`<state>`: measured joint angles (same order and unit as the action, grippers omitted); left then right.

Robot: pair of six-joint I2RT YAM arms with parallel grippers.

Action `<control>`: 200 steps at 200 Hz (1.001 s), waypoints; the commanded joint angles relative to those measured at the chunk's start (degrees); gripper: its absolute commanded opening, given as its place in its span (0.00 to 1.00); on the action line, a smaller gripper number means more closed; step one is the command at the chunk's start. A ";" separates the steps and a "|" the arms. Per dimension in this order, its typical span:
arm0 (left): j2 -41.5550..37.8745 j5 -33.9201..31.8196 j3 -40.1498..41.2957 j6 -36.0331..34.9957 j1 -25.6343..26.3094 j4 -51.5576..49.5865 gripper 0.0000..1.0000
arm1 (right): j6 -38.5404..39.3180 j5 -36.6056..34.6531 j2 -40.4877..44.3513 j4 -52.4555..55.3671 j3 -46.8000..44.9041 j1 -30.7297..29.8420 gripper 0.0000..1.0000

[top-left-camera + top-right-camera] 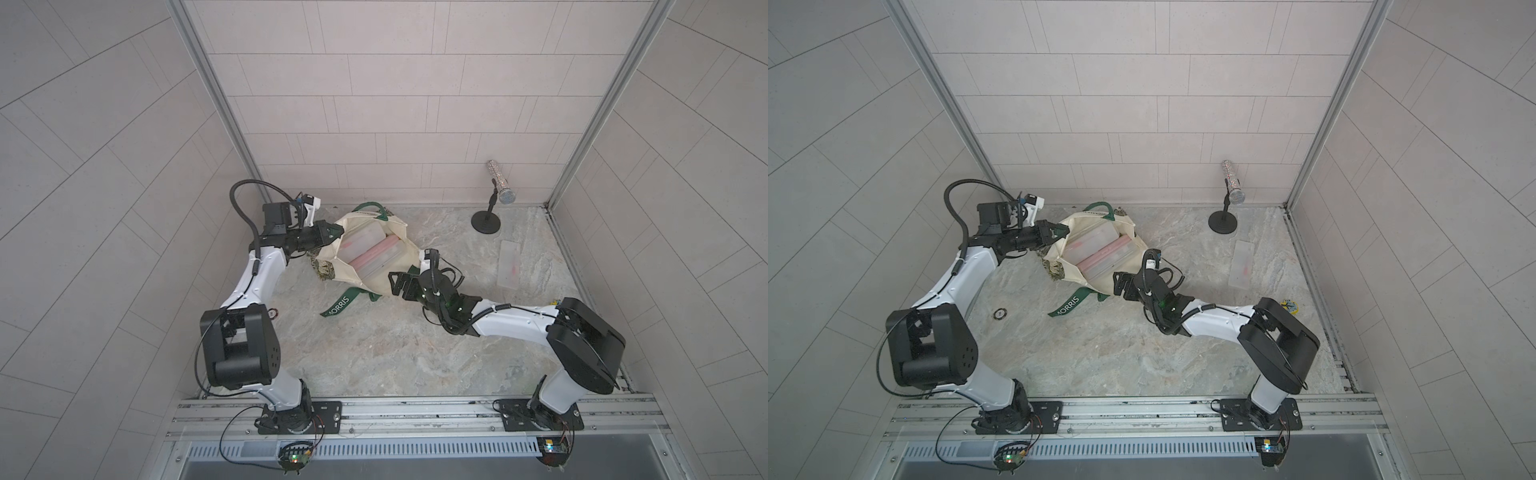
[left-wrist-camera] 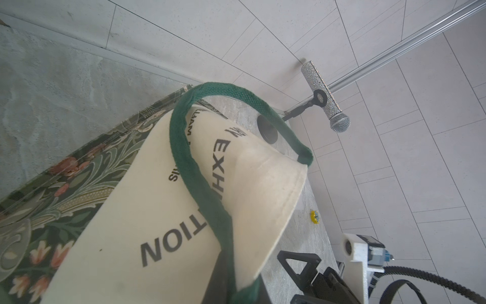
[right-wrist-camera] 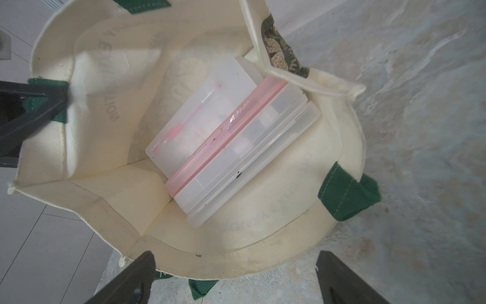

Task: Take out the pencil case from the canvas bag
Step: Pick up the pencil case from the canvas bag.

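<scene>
The canvas bag [image 1: 328,255] [image 1: 1064,266] lies with its mouth held wide in both top views. My left gripper [image 1: 332,233] [image 2: 234,287] is shut on the bag's rim at a green strap end; its finger [image 3: 34,110] shows in the right wrist view. Inside the bag [image 3: 86,189] lie three pencil cases side by side: a frosted white one [image 3: 202,118], a pink one [image 3: 228,134] and a clear one [image 3: 252,165]. My right gripper [image 1: 395,283] [image 3: 234,254] stands open just outside the near rim, apart from the cases.
A loose green handle lettered MORRIS [image 1: 341,304] trails on the table toward the front. A glittery microphone on a stand [image 1: 500,188] is at the back right, with a translucent case [image 1: 510,264] lying on the table near it. A small yellow item [image 1: 1289,306] lies by the right arm.
</scene>
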<state>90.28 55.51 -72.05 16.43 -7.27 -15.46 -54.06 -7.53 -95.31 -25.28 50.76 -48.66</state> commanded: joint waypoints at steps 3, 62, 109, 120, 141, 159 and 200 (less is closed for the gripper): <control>-2.90 4.89 -0.65 -1.53 -0.14 1.80 0.00 | -5.43 1.86 -3.04 -5.17 1.82 -0.51 0.96; -3.45 4.33 -0.50 -2.92 -0.13 1.13 0.00 | -10.01 1.66 -8.62 -6.54 3.83 -0.90 0.91; -3.32 5.39 -0.30 -3.21 -0.15 1.14 0.00 | -13.12 0.97 -11.38 -4.90 7.38 -1.16 0.84; -3.33 5.43 -0.07 -3.73 -0.12 1.14 0.00 | -14.46 0.11 -11.72 -1.67 9.38 -1.17 0.84; -3.10 5.49 -0.11 -3.92 -0.13 1.14 0.00 | -14.64 -0.03 -12.51 1.25 12.89 -1.24 0.82; -3.04 6.04 -0.22 -3.68 -0.16 1.14 0.00 | -16.41 -1.57 -12.99 4.34 14.63 -1.26 0.81; -3.39 6.11 -0.12 -3.64 -0.19 1.11 0.00 | -20.10 -3.38 -15.23 5.41 17.31 -0.84 0.79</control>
<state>89.78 56.62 -71.92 13.85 -7.29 -16.82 -70.63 -8.80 -107.85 -22.87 66.43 -49.50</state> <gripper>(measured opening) 0.092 0.794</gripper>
